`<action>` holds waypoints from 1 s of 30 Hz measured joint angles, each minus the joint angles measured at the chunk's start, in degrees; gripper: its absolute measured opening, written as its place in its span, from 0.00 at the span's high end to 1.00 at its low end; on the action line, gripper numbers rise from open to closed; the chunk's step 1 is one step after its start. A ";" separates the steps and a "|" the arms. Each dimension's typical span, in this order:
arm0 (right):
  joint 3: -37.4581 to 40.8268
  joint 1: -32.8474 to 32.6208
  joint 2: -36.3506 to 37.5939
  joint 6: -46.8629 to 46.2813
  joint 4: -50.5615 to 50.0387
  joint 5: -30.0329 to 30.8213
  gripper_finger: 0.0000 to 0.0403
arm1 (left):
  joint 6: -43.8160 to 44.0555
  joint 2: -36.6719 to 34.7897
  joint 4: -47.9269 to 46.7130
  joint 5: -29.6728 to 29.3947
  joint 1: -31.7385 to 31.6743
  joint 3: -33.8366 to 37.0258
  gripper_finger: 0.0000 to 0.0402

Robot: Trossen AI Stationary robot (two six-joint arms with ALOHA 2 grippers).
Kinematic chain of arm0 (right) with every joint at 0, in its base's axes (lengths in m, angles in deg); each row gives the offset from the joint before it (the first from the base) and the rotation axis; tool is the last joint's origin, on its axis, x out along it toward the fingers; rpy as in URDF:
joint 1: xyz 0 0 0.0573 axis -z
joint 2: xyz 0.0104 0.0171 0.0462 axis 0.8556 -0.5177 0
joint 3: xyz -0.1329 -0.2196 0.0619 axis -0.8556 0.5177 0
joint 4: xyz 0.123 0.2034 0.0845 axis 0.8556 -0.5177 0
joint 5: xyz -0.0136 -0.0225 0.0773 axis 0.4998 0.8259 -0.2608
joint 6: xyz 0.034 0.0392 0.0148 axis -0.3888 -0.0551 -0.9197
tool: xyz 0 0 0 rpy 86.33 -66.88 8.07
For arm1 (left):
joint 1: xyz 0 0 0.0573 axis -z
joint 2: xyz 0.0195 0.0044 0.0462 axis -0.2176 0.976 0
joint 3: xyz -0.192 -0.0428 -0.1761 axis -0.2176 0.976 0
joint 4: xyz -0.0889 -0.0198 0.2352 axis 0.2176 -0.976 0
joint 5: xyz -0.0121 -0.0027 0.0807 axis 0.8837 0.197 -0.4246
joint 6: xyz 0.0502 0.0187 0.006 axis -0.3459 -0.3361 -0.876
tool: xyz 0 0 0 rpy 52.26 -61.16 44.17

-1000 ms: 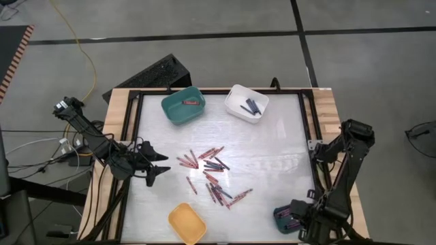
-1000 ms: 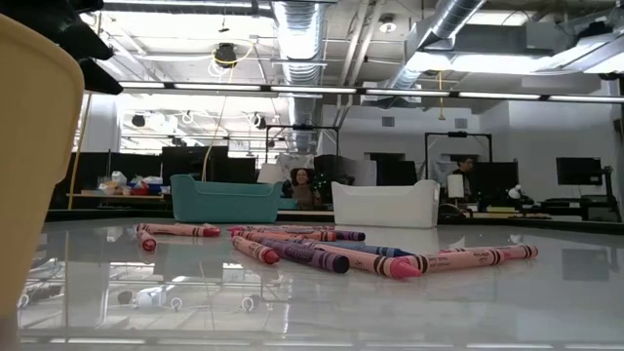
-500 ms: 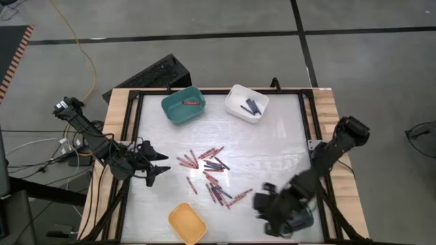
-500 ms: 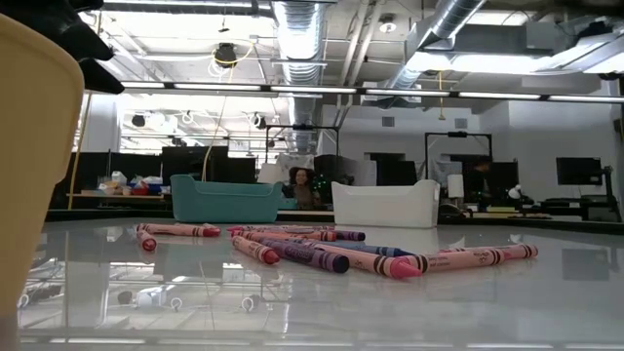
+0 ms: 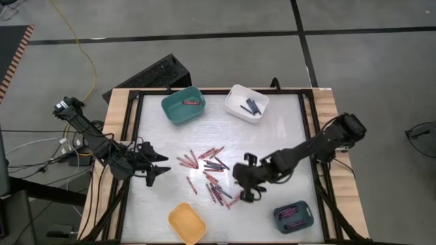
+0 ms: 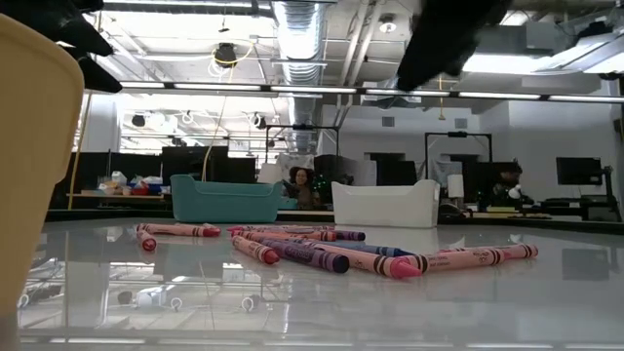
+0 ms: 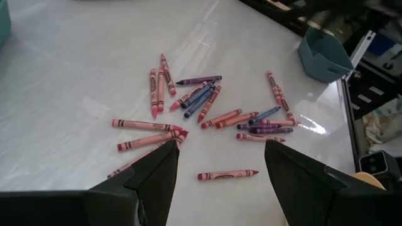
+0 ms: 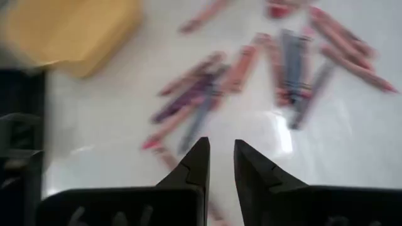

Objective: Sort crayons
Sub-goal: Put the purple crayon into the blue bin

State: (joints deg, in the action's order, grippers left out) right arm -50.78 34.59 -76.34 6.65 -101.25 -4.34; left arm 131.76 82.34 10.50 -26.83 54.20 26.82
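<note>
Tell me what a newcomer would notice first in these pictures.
The loose scatter of crayons in the middle of the table draws the eye first, with the right gripper reaching over its near edge, fingers slightly apart. Four bins ring it: teal and white at the far side, yellow and dark blue at the near side. The left gripper waits open at the left edge.

From the right wrist the crayons (image 8: pixel 251 75) and yellow bin (image 8: pixel 75 28) are smeared, and the bin is cut off at the edge. At table height that bin (image 6: pixel 29 166) blocks 1 side. The dark gripper (image 6: pixel 444 39) overhead is cropped. Crayon colours inside the grey bin (image 5: pixel 294 216) look pinkish-magenta.
</note>
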 joint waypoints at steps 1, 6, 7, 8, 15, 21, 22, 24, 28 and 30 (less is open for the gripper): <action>0.47 0.90 0.00 -0.92 -0.28 0.28 0.83 | -0.31 0.00 0.14 0.30 -0.16 0.00 0.43; 3.31 3.77 -0.29 -2.76 -0.32 0.94 0.83 | -0.46 0.00 1.79 6.49 -3.28 0.00 0.43; 4.13 3.91 -0.33 -2.82 -0.23 1.35 0.83 | -0.62 0.00 2.64 8.14 -3.98 0.00 0.43; 5.02 4.18 -0.33 -3.02 0.03 1.75 0.83 | -1.10 0.01 3.49 9.34 -4.61 0.00 0.43; 8.87 6.47 -0.33 -3.81 1.46 3.42 0.83 | -7.12 0.01 6.47 9.95 -6.95 0.00 0.43; 9.52 6.36 -1.37 -1.40 5.89 6.85 0.78 | -8.03 0.00 6.50 10.86 -9.56 0.00 0.43; 9.52 6.36 -1.87 -1.22 6.64 7.68 0.76 | -8.03 0.00 6.49 11.26 -9.77 0.00 0.43; 9.52 6.57 -3.79 -1.19 9.42 8.26 0.71 | -8.19 0.01 6.48 11.30 -10.01 0.00 0.43; 9.26 7.23 -8.94 -0.35 14.18 8.14 0.62 | -8.98 0.02 6.46 10.78 -10.01 0.00 0.43; 8.84 7.21 -11.47 0.31 14.90 8.42 0.59 | -9.51 0.00 6.34 10.75 -10.01 0.00 0.43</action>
State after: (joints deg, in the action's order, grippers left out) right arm -41.93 41.80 -87.81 6.96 -86.35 4.08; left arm 122.24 82.34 16.84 -16.08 44.19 26.82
